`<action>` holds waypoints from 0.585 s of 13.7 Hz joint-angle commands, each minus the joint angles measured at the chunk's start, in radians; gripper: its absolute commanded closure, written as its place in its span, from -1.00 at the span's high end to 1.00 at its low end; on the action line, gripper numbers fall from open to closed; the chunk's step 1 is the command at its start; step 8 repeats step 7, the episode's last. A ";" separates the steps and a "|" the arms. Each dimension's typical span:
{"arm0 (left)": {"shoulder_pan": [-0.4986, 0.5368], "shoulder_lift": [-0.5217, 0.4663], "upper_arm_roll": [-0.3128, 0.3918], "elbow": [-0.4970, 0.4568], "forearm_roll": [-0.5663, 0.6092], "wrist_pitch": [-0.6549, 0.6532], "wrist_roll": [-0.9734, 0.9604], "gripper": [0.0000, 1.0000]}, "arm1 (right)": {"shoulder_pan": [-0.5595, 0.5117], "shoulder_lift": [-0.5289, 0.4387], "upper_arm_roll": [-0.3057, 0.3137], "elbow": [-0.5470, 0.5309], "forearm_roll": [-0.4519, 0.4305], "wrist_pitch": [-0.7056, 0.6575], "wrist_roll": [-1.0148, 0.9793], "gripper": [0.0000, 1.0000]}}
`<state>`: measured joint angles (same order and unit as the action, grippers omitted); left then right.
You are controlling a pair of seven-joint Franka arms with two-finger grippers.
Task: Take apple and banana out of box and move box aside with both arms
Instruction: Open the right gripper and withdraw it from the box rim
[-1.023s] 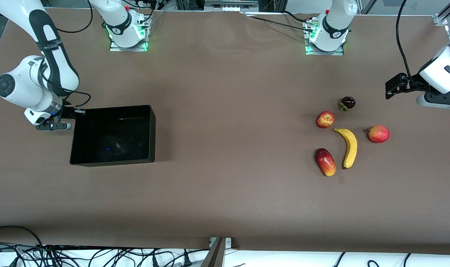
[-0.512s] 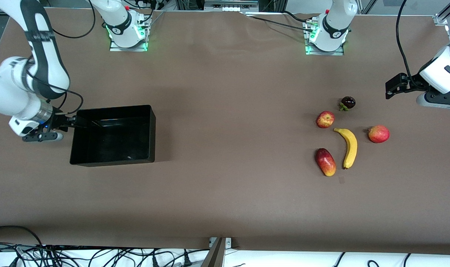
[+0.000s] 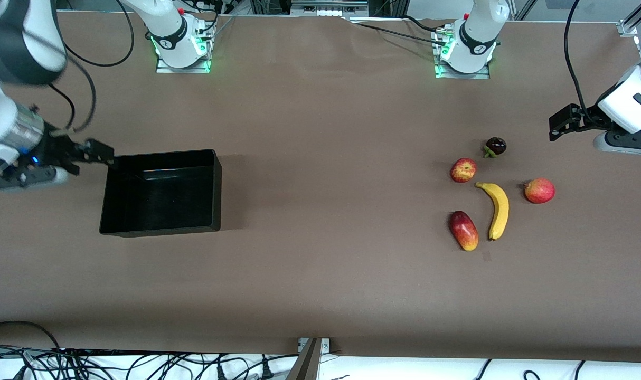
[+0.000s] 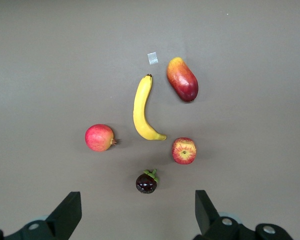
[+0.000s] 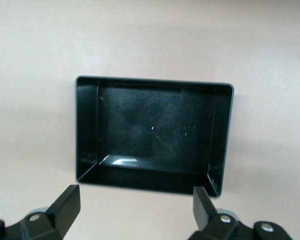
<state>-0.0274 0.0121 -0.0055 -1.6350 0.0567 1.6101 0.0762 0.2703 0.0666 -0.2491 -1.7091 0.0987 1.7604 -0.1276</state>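
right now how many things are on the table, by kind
banana: 1
apple: 1
round red fruit with a small crown: 1
oblong red-and-yellow fruit: 1
dark purple fruit with green leaves: 1
black box: 1
Total: 6

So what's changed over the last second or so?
The right gripper let go of the black rectangular plastic bin, opened, and drew back off its wall toward the right arm's end of the table. The bin, the yellow banana, the other fruits and the waiting, open left gripper stayed put.
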 commanded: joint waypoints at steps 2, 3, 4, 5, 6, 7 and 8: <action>0.006 -0.004 -0.002 0.003 -0.028 -0.010 0.013 1.00 | 0.000 -0.036 0.051 0.089 -0.059 -0.140 0.075 1.00; 0.006 -0.004 -0.002 0.003 -0.028 -0.010 0.011 1.00 | 0.000 -0.036 0.048 0.095 -0.057 -0.148 0.074 1.00; 0.006 -0.004 -0.001 0.003 -0.028 -0.010 0.013 1.00 | 0.001 -0.036 0.048 0.097 -0.057 -0.145 0.075 1.00; 0.006 -0.004 -0.002 0.003 -0.028 -0.010 0.013 1.00 | 0.001 -0.034 0.048 0.097 -0.056 -0.142 0.077 1.00; 0.006 -0.004 -0.002 0.003 -0.028 -0.010 0.011 1.00 | 0.001 -0.034 0.048 0.097 -0.060 -0.139 0.078 1.00; 0.006 -0.004 -0.002 0.003 -0.028 -0.010 0.013 1.00 | 0.001 -0.030 0.047 0.097 -0.060 -0.139 0.077 1.00; 0.006 -0.004 -0.002 0.003 -0.028 -0.010 0.013 1.00 | 0.001 -0.030 0.047 0.097 -0.060 -0.139 0.077 1.00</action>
